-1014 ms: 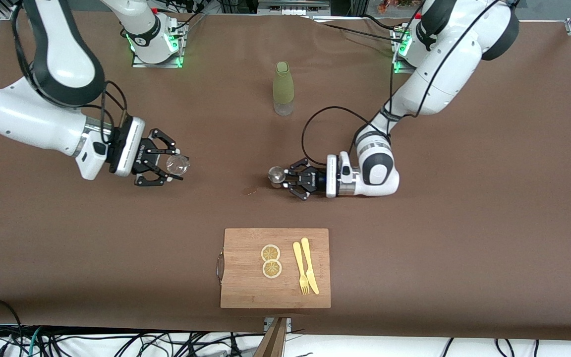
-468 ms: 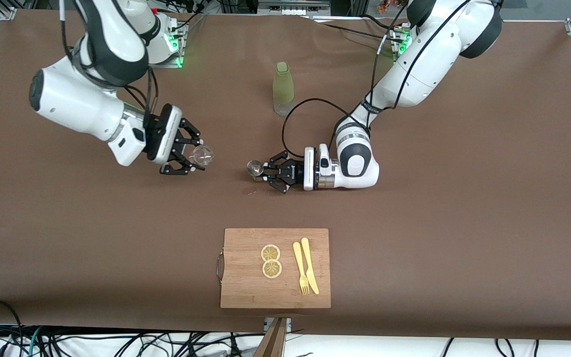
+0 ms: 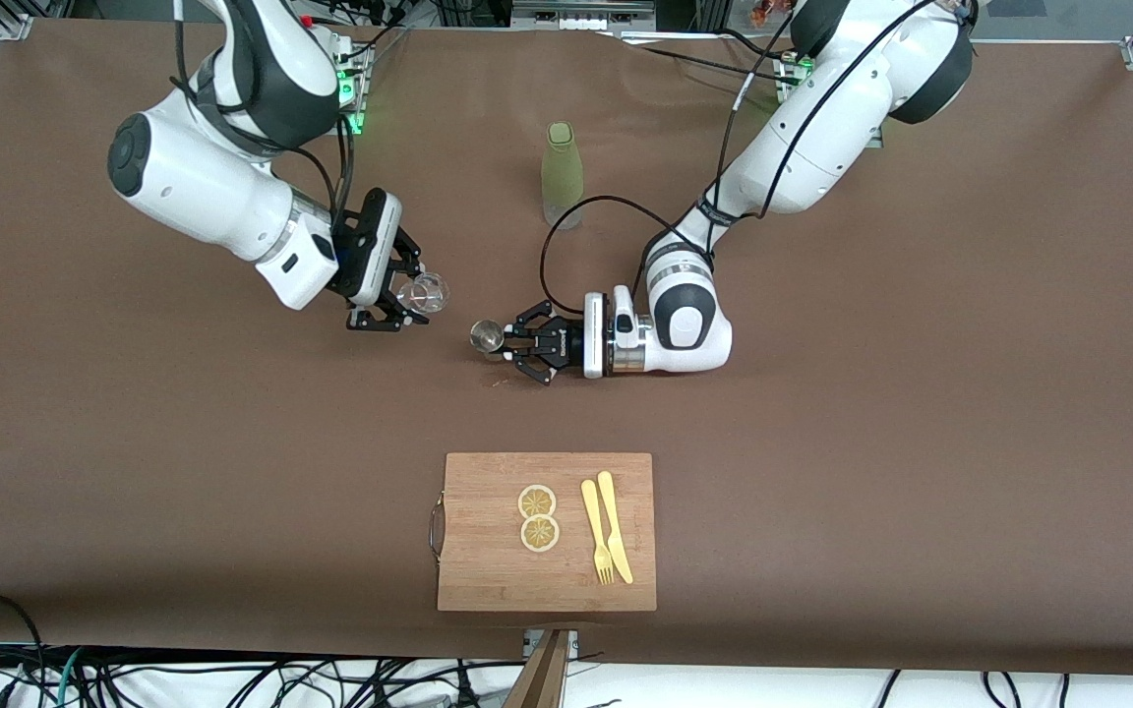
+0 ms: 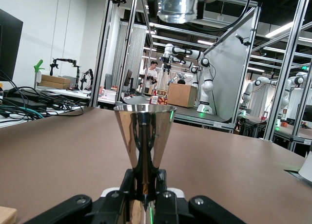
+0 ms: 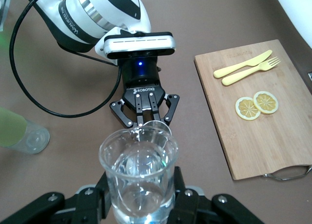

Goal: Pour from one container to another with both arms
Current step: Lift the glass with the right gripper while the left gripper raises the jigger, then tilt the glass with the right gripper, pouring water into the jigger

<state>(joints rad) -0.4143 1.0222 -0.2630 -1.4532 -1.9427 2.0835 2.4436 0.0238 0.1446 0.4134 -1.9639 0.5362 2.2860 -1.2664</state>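
Right claw [image 3: 407, 301] is up over the brown worktop [image 3: 921, 413], toward the right arm's end, its fingers clamped on the little clear tumbler [image 3: 425, 293]. From the right wrist view the tumbler [image 5: 139, 170] stands upright between the pads, clear liquid in its lower part, rim open to the camera.

Left claw [image 3: 512, 341] reaches in low from the left arm's side, fingers pinched together on the narrow waist of the silvery jigger [image 3: 486, 335]. In the left wrist view the jigger [image 4: 145, 136] stands upright, its upper cone flaring wide above the black fingers [image 4: 145, 180], mouth facing up. The tumbler [image 4: 178, 5] shows at the top of that same view, higher than the jigger's mouth.

The two vessels are close but apart; seen from the right wrist, the tumbler's rim sits right over the jigger [image 5: 157, 126] and the left claw [image 5: 145, 118].

The tall olive-sleeved bottle [image 3: 561, 175] stands upright on the worktop, farther from the front camera than both claws. Nearer the front camera lies the wooden cutting board [image 3: 488, 551] with two lemon slices [image 3: 538, 517] side by side, a yellow fork [image 3: 595, 529] and a yellow knife [image 3: 615, 525] lying beside them, and a metal handle [image 3: 436, 528] on the board's edge toward the right arm's end.
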